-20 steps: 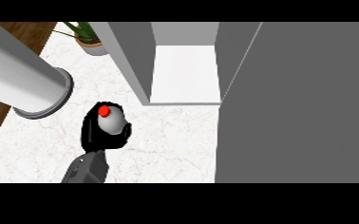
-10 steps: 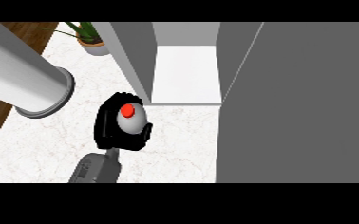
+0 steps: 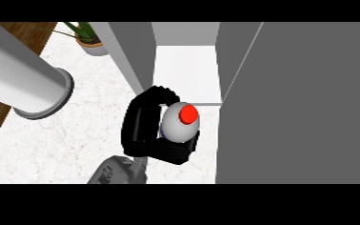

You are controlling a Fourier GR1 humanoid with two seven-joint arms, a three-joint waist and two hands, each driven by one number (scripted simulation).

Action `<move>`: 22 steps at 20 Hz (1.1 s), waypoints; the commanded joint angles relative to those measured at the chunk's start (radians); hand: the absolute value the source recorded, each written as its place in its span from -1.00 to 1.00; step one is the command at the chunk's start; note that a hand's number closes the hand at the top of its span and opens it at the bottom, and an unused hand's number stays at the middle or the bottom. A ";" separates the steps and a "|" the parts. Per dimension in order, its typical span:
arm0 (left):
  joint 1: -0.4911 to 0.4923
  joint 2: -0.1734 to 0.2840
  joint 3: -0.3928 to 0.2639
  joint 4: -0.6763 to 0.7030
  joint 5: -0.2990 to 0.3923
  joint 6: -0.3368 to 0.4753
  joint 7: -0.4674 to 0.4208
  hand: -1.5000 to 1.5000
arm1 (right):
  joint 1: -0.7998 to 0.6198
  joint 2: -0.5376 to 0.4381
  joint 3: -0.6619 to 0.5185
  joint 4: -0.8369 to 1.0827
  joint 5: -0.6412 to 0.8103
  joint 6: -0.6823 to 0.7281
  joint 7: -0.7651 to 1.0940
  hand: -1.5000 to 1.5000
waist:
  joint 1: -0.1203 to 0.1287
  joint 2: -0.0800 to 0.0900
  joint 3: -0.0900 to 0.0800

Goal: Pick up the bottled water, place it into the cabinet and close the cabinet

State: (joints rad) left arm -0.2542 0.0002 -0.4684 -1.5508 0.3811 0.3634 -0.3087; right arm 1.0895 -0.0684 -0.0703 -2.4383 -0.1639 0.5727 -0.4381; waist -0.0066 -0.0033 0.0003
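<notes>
- Carrying the rounded white water bottle with its red cap (image 3: pixel 181 121), the black hand (image 3: pixel 141 128) has moved up and rightward since a second ago, now just below the open grey cabinet's white shelf (image 3: pixel 184 74).
- Black fingers (image 3: pixel 158 94) curl round the bottle, clamped on its left and lower sides; which hand this is cannot be told.
- White marbled table (image 3: pixel 77 124) lies beneath; a smooth grey cylinder (image 3: pixel 32 83) crosses left, and a potted plant (image 3: pixel 89 40) stands behind.

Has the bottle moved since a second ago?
Yes. The bottle, held in the hand, has moved right and up, toward the open cabinet.
</notes>
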 commanded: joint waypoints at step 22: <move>-0.527 0.000 -0.015 0.477 0.075 0.376 0.000 1.00 | 0.006 -0.015 -0.107 -0.088 -0.123 0.055 0.048 -1.00 | -0.038 0.007 -0.001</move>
State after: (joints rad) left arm -0.7516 0.0002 -0.4993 -1.1784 0.4332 0.7483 -0.2440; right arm 1.0224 -0.0890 -0.1583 -2.4241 -0.1961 0.5883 -0.3999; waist -0.0290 0.0033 -0.0005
